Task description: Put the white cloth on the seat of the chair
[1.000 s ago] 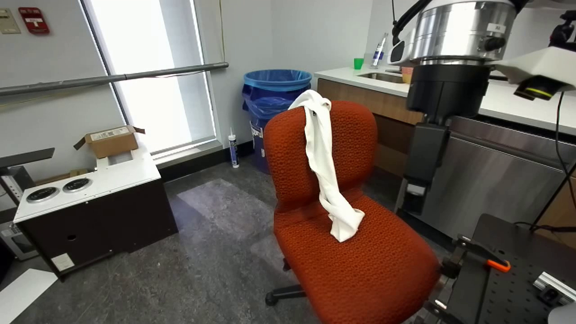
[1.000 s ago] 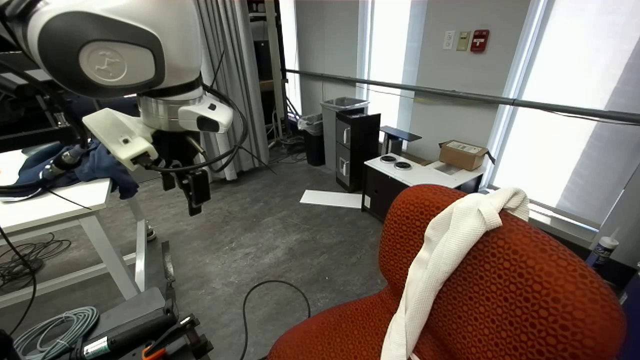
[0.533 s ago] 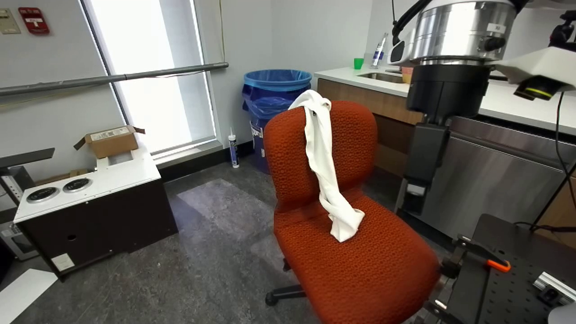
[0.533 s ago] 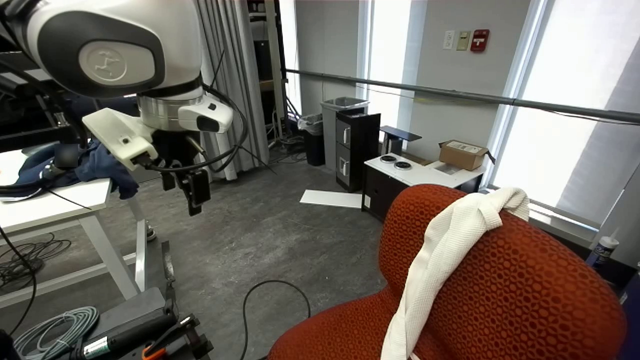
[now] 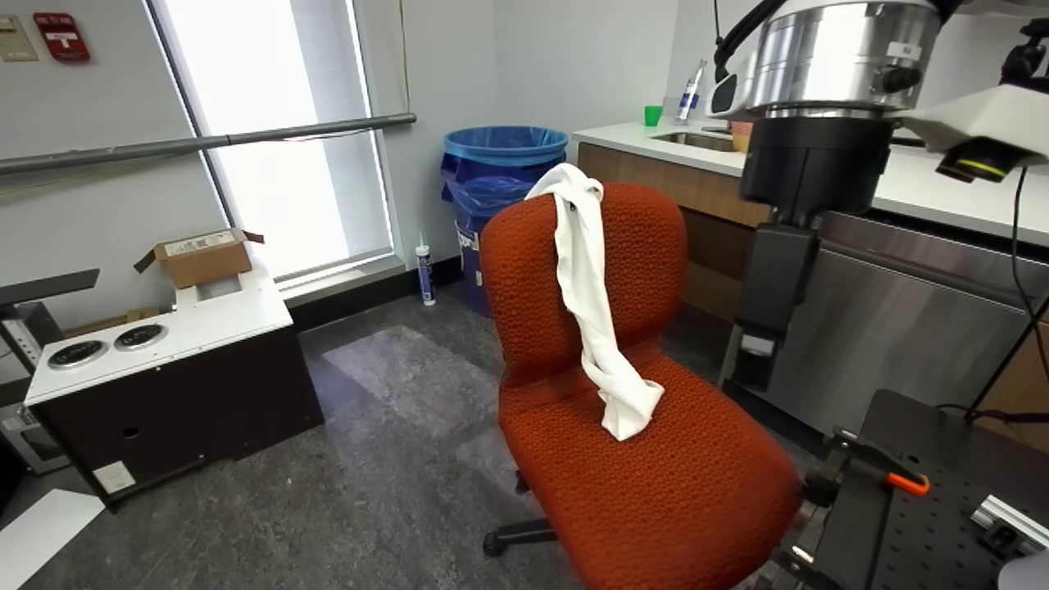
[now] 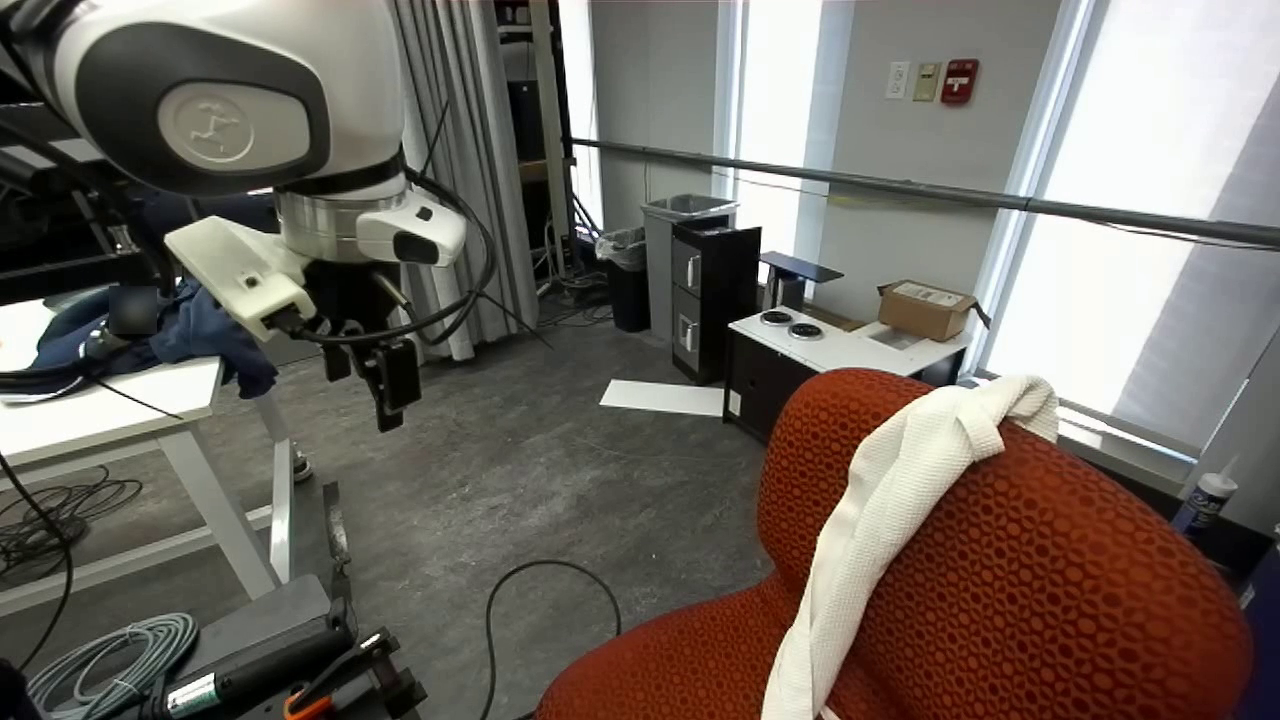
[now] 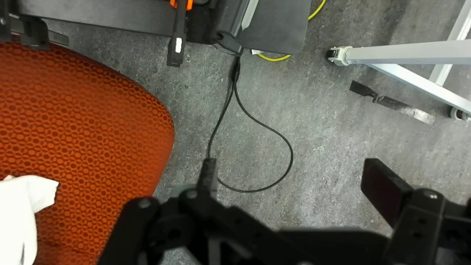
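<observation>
- We see the white cloth (image 5: 586, 279) draped over the top edge of the backrest (image 5: 647, 254), hanging twisted down its front, with its lower end lying on the seat of the chair (image 5: 680, 492).
- We see the gripper (image 7: 290, 180) beside the chair, well apart from the cloth; its fingers stand wide apart, with floor (image 7: 257, 147) and a loop of black cable (image 7: 292, 152) showing between them.
- Near the seat we find a black perforated platform (image 5: 918, 533) bearing an orange-and-black tool (image 5: 908, 484).
- Behind the chair, we see a blue bin (image 5: 492, 156) and a counter (image 5: 627, 138) with a green cup (image 5: 652, 115).
- In both exterior views we see a cardboard box (image 5: 206, 266) on a white-topped burner unit (image 5: 197, 328).
</observation>
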Robot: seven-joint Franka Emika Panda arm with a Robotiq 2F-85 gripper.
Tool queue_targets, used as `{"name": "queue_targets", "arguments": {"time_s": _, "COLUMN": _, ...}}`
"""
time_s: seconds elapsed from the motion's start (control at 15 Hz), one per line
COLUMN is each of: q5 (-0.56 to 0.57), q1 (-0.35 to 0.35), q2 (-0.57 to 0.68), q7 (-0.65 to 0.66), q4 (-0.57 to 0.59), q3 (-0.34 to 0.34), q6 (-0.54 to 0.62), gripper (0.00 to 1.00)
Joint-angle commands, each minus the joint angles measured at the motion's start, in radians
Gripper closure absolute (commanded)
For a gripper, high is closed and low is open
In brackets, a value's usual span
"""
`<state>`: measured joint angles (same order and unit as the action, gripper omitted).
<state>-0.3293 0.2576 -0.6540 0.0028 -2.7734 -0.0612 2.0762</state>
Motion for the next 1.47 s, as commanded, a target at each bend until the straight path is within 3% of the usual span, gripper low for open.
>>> {"name": "queue_targets", "arguments": {"time_s": 0.0, "q5": -0.008, "q1": -0.015, "q2": -0.001, "q7": -0.007, "q4": 0.002, "q3": -0.013, "q6": -0.005, "gripper": 0.00}}
{"name": "queue_targets", "arguments": {"time_s": 0.87, "q5": 0.000, "q1": -0.023, "q2": 0.009, "q7": -0.004, "q4": 0.005, "q3": -0.018, "q6": 0.018, "gripper": 0.00}}
{"name": "queue_targets", "arguments": {"time_s": 1.4, "q5": 0.050, "q1": -0.115, "q2": 0.141, "q7": 0.028, "q4": 0.093, "q3": -0.005, "q6": 0.108, "gripper": 0.00}}
